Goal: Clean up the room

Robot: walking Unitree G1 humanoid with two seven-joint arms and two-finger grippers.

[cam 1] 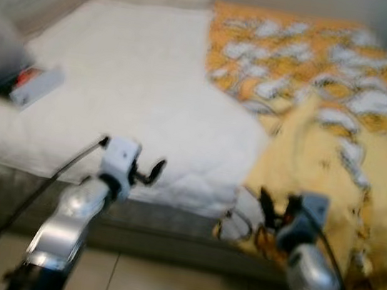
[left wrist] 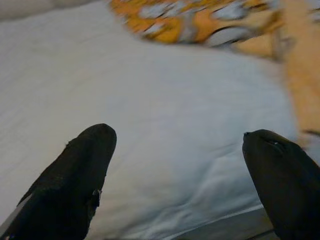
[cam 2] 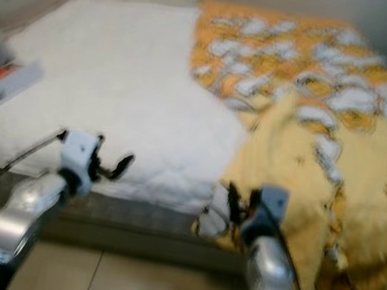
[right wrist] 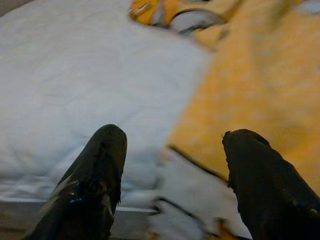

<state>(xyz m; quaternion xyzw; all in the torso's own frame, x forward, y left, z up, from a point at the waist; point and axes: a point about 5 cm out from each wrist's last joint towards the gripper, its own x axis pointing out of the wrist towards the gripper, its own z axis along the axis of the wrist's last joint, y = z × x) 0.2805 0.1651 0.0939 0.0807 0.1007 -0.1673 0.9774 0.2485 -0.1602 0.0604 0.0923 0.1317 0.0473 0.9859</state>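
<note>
Bed (cam 1: 136, 94); both pincers wide open, empty.

Your left arm (cam 1: 71, 218): raised forward, left gripper (cam 1: 148, 171) fingers spread apart. Your right arm (cam 1: 314, 288): raised forward alongside, right gripper (cam 1: 272, 203) fingers spread apart, nothing between them.

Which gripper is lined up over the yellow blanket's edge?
The right gripper, open at the yellow blanket corner hanging off the bed. The left gripper, also open, faces bare white mattress.

A bed (cam 1: 137, 86) with white mattress stands on a glossy tiled floor (cam 1: 159, 284).
</note>
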